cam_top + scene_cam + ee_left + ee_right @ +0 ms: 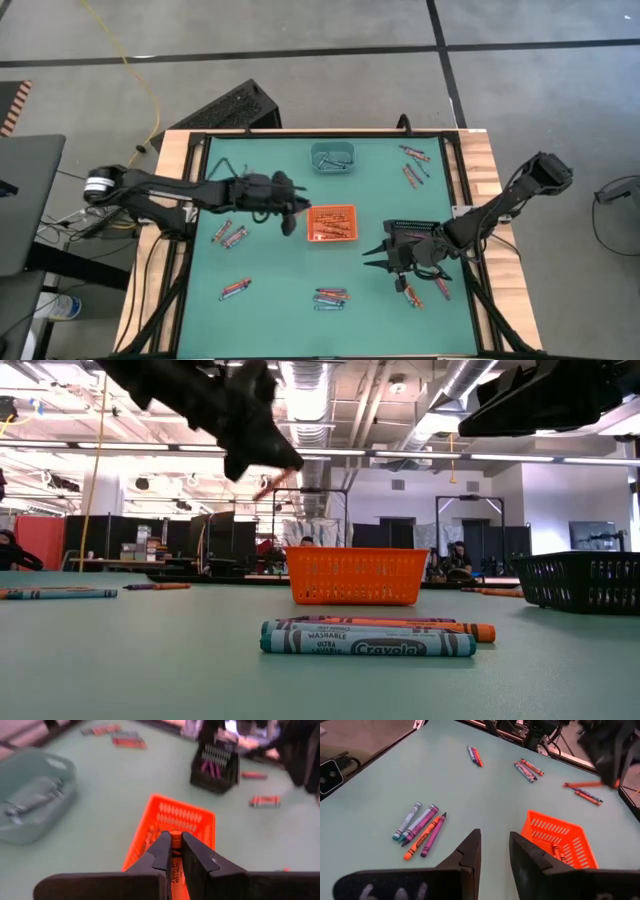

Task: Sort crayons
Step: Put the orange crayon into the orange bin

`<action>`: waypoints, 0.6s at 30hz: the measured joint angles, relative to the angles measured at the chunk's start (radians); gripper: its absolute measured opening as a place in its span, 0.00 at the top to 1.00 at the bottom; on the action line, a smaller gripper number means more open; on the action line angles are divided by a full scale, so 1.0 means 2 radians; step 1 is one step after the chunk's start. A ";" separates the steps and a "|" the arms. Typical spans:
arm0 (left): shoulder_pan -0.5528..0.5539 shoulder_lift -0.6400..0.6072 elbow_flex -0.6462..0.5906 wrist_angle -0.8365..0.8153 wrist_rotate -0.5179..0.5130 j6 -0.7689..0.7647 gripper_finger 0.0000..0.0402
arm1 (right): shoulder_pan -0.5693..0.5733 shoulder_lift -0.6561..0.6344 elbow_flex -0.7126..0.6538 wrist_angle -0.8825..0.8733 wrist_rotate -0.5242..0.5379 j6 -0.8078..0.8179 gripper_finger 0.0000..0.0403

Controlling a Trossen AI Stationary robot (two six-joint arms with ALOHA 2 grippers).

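Orange crayon [175, 851] pinched in my left gripper [173, 851], above the orange tray [332, 223]

Crayons are light, stiff, waxy, snap-prone — I take them mid-barrel, on the paper wrap. Left jaws closed on it, looks like near one end, view is tight. Right gripper [494, 851] part open, holding nothing, over bare table beside the black tray [412, 238]. Loose crayons [420, 828] still scattered on the mat

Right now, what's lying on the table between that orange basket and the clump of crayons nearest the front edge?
Nothing: in the high view, only bare green mat separates the orange basket from the front crayon cluster. The low view shows the same.
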 joint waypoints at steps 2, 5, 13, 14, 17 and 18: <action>-0.002 0.037 0.017 0.010 0.005 0.006 0.96 | 0.000 0.000 0.000 0.000 0.000 -0.001 0.75; -0.002 0.097 0.052 0.006 0.020 0.023 0.96 | 0.000 0.000 0.000 0.000 0.000 -0.001 0.75; -0.001 0.211 0.180 -0.086 0.073 0.084 0.96 | 0.000 0.000 0.000 -0.002 0.000 0.001 0.75; -0.001 0.220 0.194 -0.104 0.072 0.088 0.96 | 0.000 0.000 0.000 -0.003 0.000 0.001 0.75; -0.001 0.241 0.230 -0.138 0.067 0.098 0.95 | 0.000 0.000 0.000 -0.008 0.000 0.000 0.75; -0.001 0.245 0.239 -0.145 0.067 0.100 0.95 | 0.000 0.000 0.000 -0.010 0.000 0.000 0.75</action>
